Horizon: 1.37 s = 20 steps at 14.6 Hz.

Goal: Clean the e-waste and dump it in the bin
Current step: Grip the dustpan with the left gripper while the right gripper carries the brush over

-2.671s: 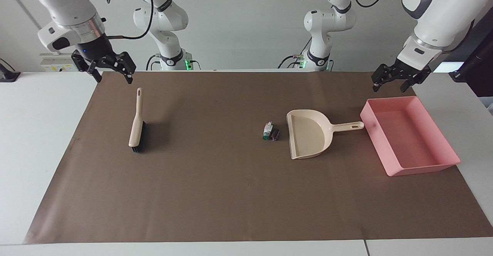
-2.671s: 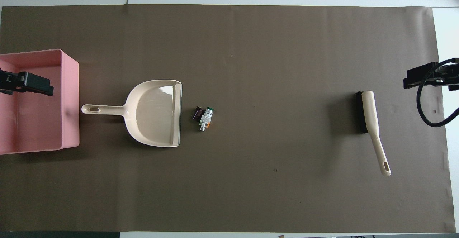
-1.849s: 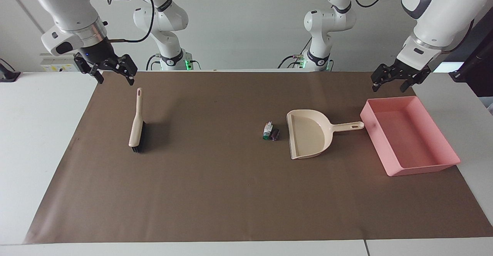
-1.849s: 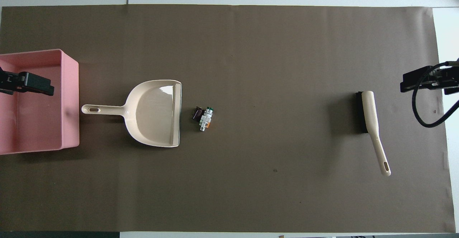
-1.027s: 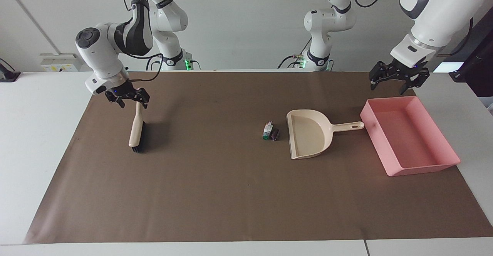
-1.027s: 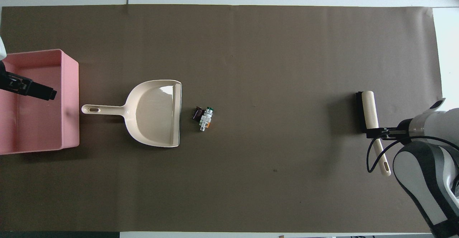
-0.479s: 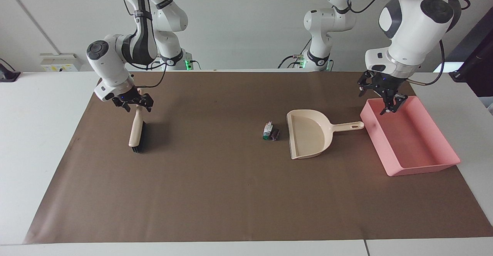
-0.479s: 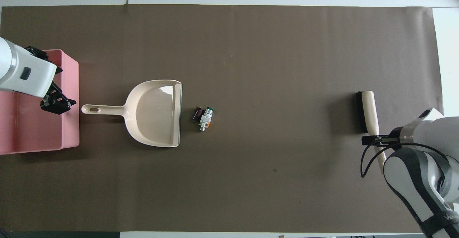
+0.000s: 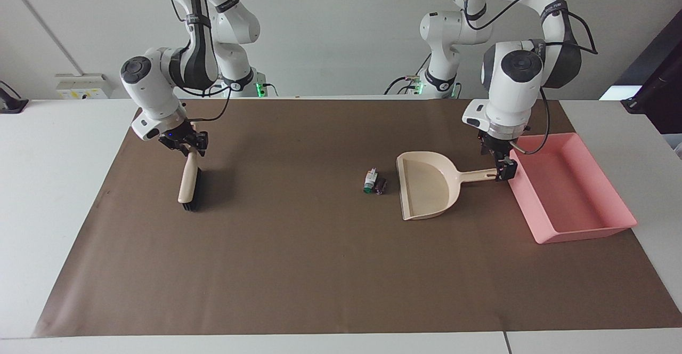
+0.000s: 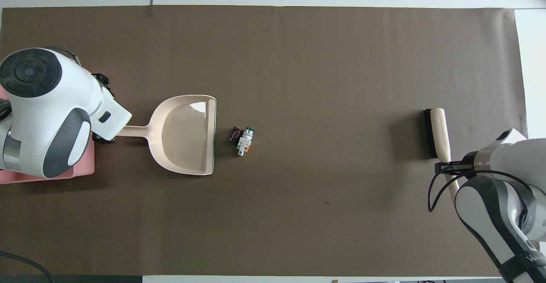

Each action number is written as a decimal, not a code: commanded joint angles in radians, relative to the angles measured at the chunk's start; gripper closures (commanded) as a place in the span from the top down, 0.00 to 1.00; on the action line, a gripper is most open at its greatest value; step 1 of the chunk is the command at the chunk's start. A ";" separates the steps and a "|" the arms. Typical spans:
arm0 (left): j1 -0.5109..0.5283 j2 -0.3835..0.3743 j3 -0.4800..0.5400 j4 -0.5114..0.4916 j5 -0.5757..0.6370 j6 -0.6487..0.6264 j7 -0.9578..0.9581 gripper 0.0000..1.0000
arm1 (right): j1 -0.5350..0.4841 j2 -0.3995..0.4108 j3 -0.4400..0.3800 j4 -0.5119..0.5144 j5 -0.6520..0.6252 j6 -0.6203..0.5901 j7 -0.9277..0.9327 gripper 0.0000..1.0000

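Brown mat [image 9: 319, 268] covers the table. The e-waste [image 9: 374, 181] — a white bit with green and orange marks touching a dark purplish one — lies on the mat just beside the open mouth of the beige dustpan [image 9: 426, 186], toward the right arm's end of it. The dustpan handle points at the pink bin [image 9: 586, 231], which sits at the left arm's end of the table; the handle tip lies near the bin wall.

Left gripper [image 9: 503, 166] is still well above the tip of the dustpan handle, between pan and bin. Whether its fingers are spread or closed — cannot tell.

Right gripper [image 9: 188, 142] is at the upper handle of the brush [image 9: 187, 183], which stands on its dark bristles toward the right arm's end, well apart from the e-waste. Fingers sit on either side of the handle; a firm hold cannot be confirmed.
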<state>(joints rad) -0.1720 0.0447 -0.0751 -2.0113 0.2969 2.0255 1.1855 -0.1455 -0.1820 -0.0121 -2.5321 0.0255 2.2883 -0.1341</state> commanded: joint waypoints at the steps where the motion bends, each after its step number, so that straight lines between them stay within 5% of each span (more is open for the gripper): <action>1: -0.026 -0.006 0.009 -0.092 0.085 0.085 -0.029 0.93 | -0.003 0.002 0.003 0.045 0.025 -0.070 -0.021 0.00; 5: -0.029 0.021 0.009 -0.132 0.151 0.131 -0.055 0.91 | 0.003 0.010 0.012 0.119 0.025 -0.136 -0.003 0.00; 9: -0.044 0.047 0.009 -0.141 0.163 0.133 -0.079 0.91 | 0.119 0.081 0.012 0.362 0.013 -0.344 0.129 0.00; 16: -0.050 0.058 0.011 -0.172 0.169 0.130 -0.099 0.84 | 0.375 0.177 0.014 0.478 -0.028 -0.340 0.302 0.00; 18: -0.052 0.058 0.009 -0.168 0.169 0.124 -0.107 0.69 | 0.457 0.208 0.017 0.481 -0.045 -0.296 0.452 0.00; 19: -0.052 0.060 0.009 -0.161 0.169 0.124 -0.107 0.53 | 0.489 0.217 0.017 0.481 -0.036 -0.279 0.508 0.00; 20: -0.055 0.061 0.009 -0.158 0.169 0.127 -0.107 0.25 | 0.516 0.228 0.018 0.481 -0.033 -0.264 0.555 0.00</action>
<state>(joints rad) -0.2126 0.1175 -0.0754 -2.1571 0.4456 2.1325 1.1028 0.3368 0.0184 0.0073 -2.0720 0.0022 2.0036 0.3388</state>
